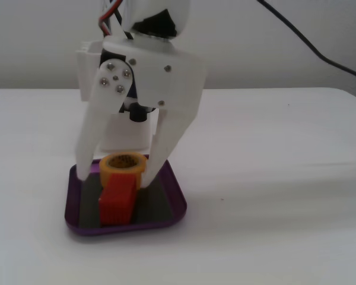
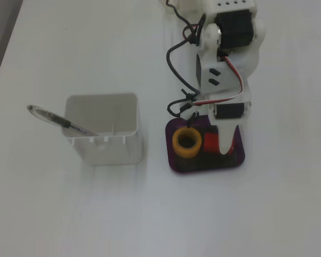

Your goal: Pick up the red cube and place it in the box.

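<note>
Red cube (image 1: 117,203) already sits on the purple box (image 1: 177,196) floor, just near of the yellow tape roll (image 1: 123,168). Gripper (image 1: 114,175) fingers apart, clear of it. Looks basically done; arm only needs to retract.

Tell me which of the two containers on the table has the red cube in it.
The box, the shallow purple tray under the gripper, holds the red cube beside a yellow tape roll. The tall white container holds only a pen.
</note>
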`<action>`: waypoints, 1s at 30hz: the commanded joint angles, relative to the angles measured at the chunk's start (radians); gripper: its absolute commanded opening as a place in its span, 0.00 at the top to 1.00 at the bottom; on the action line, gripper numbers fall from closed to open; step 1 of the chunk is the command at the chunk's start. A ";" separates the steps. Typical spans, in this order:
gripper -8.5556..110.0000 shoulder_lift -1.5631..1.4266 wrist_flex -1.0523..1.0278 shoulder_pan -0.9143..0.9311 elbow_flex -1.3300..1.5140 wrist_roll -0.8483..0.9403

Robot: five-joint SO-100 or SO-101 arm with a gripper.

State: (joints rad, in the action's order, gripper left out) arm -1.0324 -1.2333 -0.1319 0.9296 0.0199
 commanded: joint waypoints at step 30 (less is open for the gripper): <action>0.71 -1.391 0.023 0.264 1.111 -0.021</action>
State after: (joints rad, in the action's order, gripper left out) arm -2.2043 -1.3744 0.1089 1.7518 0.0031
